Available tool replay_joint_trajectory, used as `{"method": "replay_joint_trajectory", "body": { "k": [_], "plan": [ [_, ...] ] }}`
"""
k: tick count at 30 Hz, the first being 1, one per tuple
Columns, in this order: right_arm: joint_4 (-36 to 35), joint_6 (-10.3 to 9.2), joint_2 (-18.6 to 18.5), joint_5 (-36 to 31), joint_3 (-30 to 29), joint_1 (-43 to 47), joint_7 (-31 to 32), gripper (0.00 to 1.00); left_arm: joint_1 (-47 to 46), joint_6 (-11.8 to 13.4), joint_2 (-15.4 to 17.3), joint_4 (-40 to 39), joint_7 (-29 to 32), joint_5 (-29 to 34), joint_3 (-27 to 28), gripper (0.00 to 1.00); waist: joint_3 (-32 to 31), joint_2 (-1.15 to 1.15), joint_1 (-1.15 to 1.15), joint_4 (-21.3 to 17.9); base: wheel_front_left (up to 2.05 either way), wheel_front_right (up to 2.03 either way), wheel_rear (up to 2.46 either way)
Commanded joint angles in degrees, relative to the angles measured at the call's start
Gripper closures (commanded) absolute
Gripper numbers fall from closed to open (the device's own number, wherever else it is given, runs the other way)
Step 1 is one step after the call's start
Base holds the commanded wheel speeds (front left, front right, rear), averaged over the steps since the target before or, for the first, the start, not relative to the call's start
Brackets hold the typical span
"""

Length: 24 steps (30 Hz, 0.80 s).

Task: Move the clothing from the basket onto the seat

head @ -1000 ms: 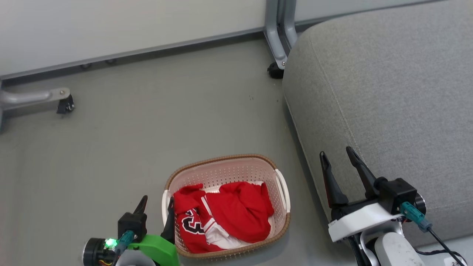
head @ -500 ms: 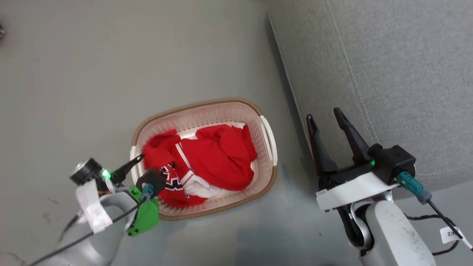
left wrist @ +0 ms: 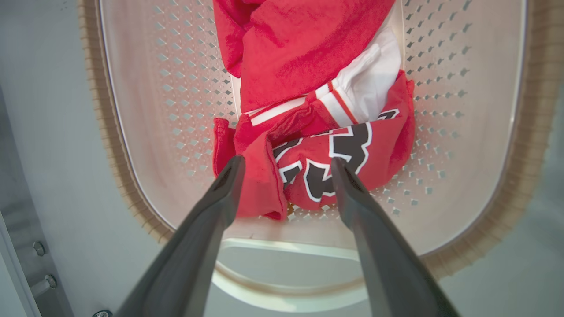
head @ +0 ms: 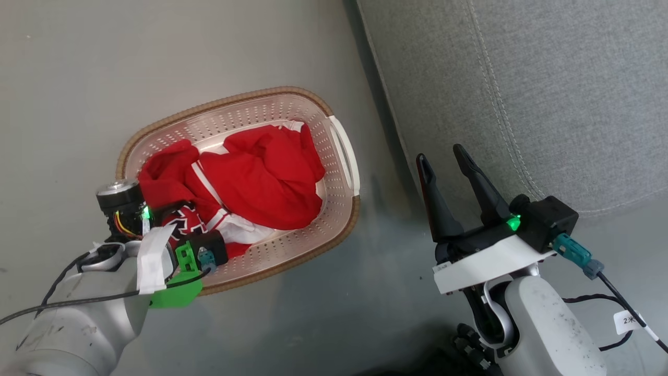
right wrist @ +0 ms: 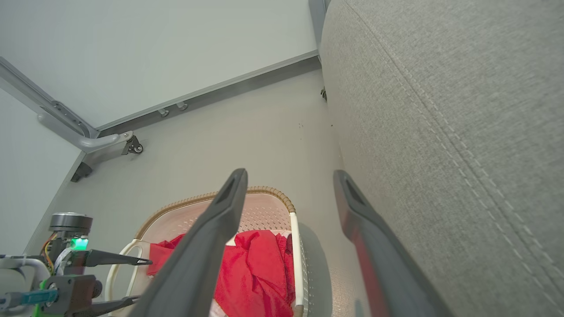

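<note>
The red jersey (head: 261, 175) lies crumpled in the cream perforated basket (head: 342, 151) on the floor; its white trim and black-and-white lettering (left wrist: 339, 149) face up. My left gripper (left wrist: 286, 162) is open and points down into the basket's near end, its fingers straddling the lettered fold; whether they touch the cloth I cannot tell. My right gripper (head: 442, 155) is open and holds nothing, hovering between the basket and the grey seat (head: 522, 78), beside the seat's stitched edge. In the right wrist view the basket (right wrist: 269, 191) and jersey (right wrist: 255, 264) lie below the right gripper (right wrist: 289, 175).
The basket stands on grey floor (head: 78, 62) just left of the seat's side. A grey metal frame leg with a caster (right wrist: 132, 147) and a pale wall panel (right wrist: 154, 53) stand further back. The jersey's lettered fold lies under my left fingers.
The head camera has tilted down and shifted. My left gripper has swung from beside the basket to point down over the jersey's lettered part. The right gripper stays open.
</note>
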Motion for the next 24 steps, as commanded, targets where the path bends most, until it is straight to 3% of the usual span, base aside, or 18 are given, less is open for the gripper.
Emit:
{"method": "replay_joint_trajectory", "body": {
  "k": [1, 6, 17, 24],
  "plan": [
    [-0.26, 0.0, -0.01, 0.65, 0.34, -0.63, -0.18, 0.0, -1.96, -0.11, 0.35, 0.38, 0.28, -0.31, -0.99, 0.0, 2.24, 0.0, -0.01, -2.31, 0.0, 0.0, 0.0],
    [-0.6, 0.0, -0.03, 2.21, 1.25, -1.11, -0.18, 0.0, -3.76, -0.12, 1.09, 0.9, 3.43, 0.24, -5.68, 0.0, 3.54, 0.0, -0.01, -3.32, 0.0, 0.0, 0.0],
    [-0.62, 0.0, -0.04, 4.45, 3.21, -1.76, -0.18, 0.0, -4.22, -0.12, 3.98, 0.95, 11.71, -5.76, -17.12, 0.0, 5.65, 0.0, -0.01, -5.74, 0.0, 0.0, 0.0],
    [-1.15, 0.0, -0.02, 5.72, 4.47, -2.7, -0.18, 0.0, -5.95, -0.12, 4.63, 0.95, 13.56, -9.11, -20.68, 0.0, 7.67, 0.0, -0.01, -6.89, 0.0, 0.0, 0.0]
  ]
}}
